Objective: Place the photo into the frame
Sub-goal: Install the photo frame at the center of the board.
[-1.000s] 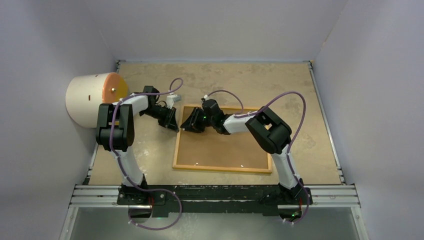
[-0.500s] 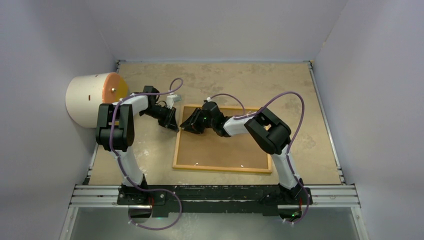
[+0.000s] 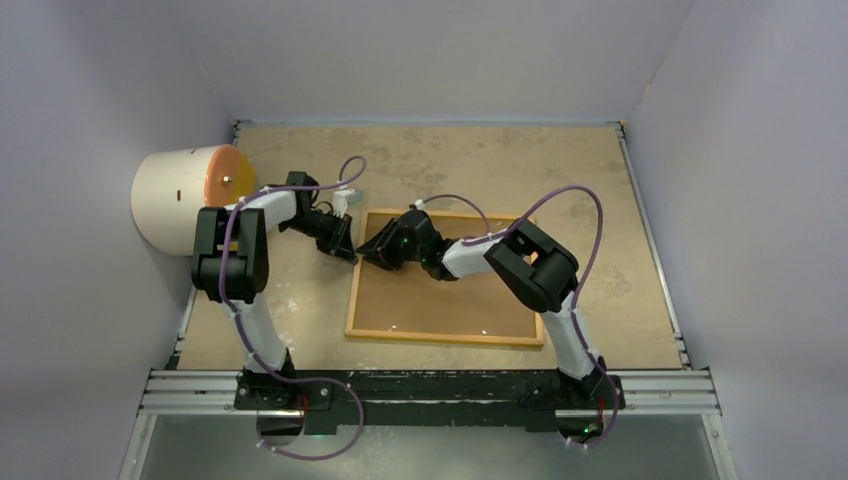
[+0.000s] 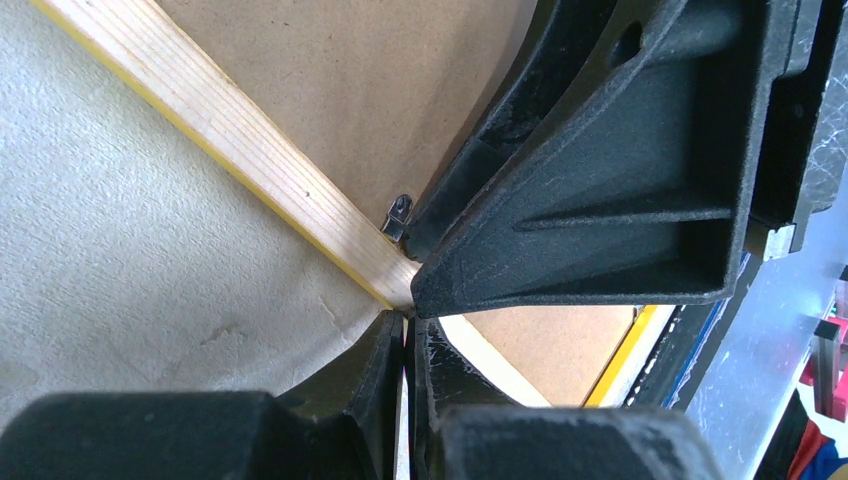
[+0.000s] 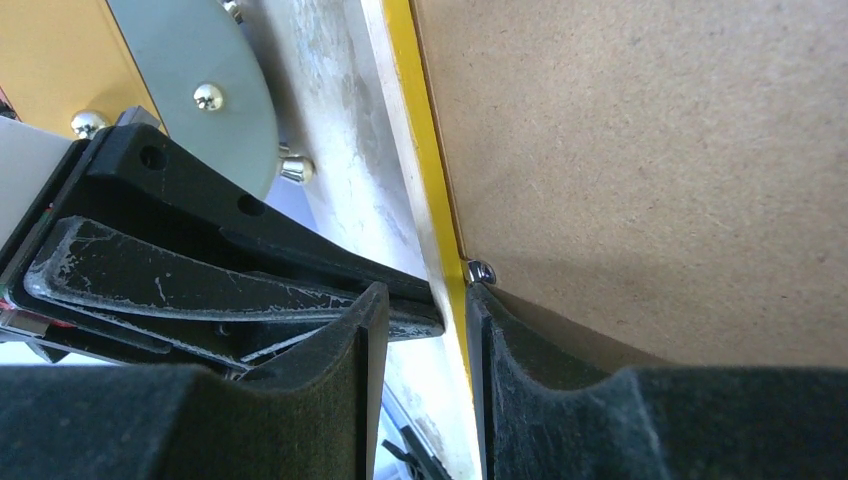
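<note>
The frame [image 3: 445, 337] lies back-up on the table, its light wood bars around a plain brown backing board [image 3: 450, 295]. The photo is not in view. My left gripper [image 3: 347, 250] is shut, its tips [image 4: 408, 325] against the outside of the frame's left bar [image 4: 230, 130] near the far corner. My right gripper [image 3: 368, 252] is slightly open over the same bar [image 5: 425, 150]. One of its fingers [image 5: 490, 340] rests on the backing board beside a small metal tab [image 5: 480, 271]. The tab also shows in the left wrist view [image 4: 398, 213].
A large white cylinder with an orange end [image 3: 185, 195] lies at the table's left edge, behind the left arm. The two grippers are almost touching each other at the frame's left bar. Walls enclose the table on three sides.
My right gripper has slid a little left and nearer, toward the frame's left bar. The left gripper and the frame have stayed put.
</note>
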`<act>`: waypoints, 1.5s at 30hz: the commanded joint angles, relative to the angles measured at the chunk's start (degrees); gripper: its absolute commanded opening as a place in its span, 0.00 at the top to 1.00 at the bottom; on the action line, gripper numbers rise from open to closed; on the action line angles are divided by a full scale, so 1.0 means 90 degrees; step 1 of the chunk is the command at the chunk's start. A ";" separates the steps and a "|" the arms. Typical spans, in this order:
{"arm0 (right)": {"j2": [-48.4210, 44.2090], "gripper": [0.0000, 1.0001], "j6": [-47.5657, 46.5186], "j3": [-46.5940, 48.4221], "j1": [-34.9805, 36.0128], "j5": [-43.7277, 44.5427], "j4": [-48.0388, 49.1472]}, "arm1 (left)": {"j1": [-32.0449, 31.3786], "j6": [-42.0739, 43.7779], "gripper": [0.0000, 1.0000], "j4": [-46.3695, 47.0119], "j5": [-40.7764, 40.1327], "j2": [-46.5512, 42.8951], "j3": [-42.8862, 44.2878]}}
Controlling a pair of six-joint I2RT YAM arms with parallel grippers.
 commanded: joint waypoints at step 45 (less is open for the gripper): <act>-0.0294 0.61 -0.2151 0.0737 -0.1501 0.0677 -0.2083 | -0.0005 0.0613 1.00 0.0242 -0.0521 0.0010 -0.0096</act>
